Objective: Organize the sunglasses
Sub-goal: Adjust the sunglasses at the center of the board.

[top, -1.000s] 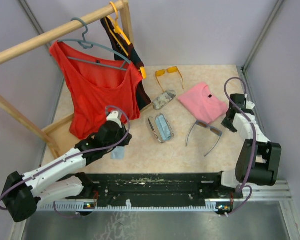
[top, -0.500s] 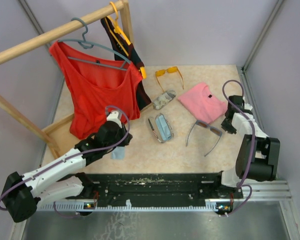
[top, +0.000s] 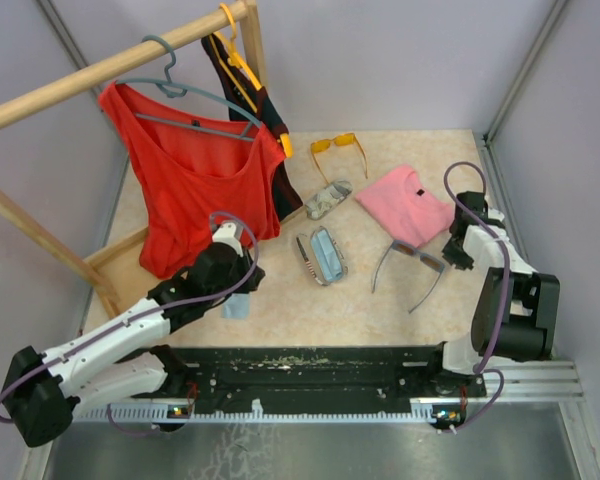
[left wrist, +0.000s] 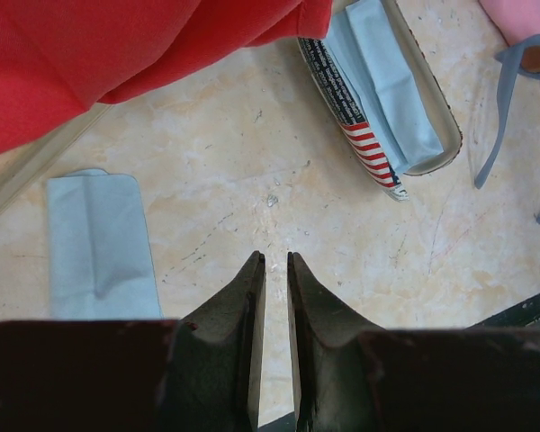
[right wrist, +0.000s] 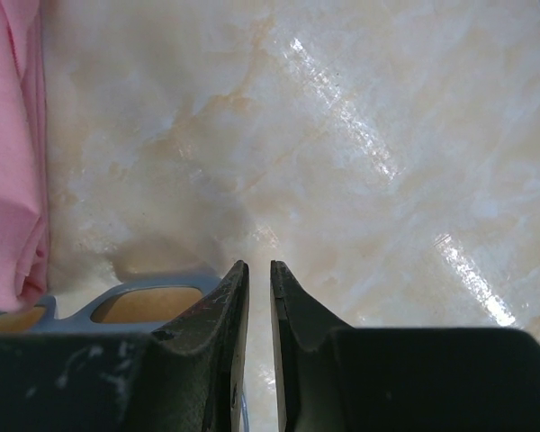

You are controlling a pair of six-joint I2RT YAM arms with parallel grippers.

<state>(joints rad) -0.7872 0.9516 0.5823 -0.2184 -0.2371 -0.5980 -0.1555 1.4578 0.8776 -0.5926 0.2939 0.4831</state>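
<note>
- Step in hand: picking up the grey sunglasses (top: pixel 417 254), the first pair to go. Nothing is packed yet.
- Right hand (right wrist: pixel 255 265): nearly closed at the right-hand corner of the grey frame. The right wrist view shows one lens just beside the left finger and a pale sliver in the slit lower down, so I judge the fingers to be beside the frame end, with nothing pinched between them.
- Grey sunglasses lie on the bench (top: pixel 380 310) with arms unfolded and splayed toward the near edge, just in front of the pink garment (top: pixel 405 200).
- Orange sunglasses (top: pixel 337 143): far side of the bench, arms open, untouched, well apart from both hands.
- Left hand (left wrist: pixel 272 258): fingers nearly together with a thin slit, holding nothing. It hangs over bare bench between the loose blue cloth (left wrist: pixel 99 234) and the open case (left wrist: pixel 364 144).
- The open case has a blue cloth lining (left wrist: pixel 378 81) inside and no glasses. A closed case (top: pixel 327 200) sits just behind it.
- Next move, my call: grip the grey pair, lift it clear of the pink garment and carry it left to the open case. The arms need folding first or it won't fit.
- Risk: a thin frame held by one corner may swing or slip.
</note>
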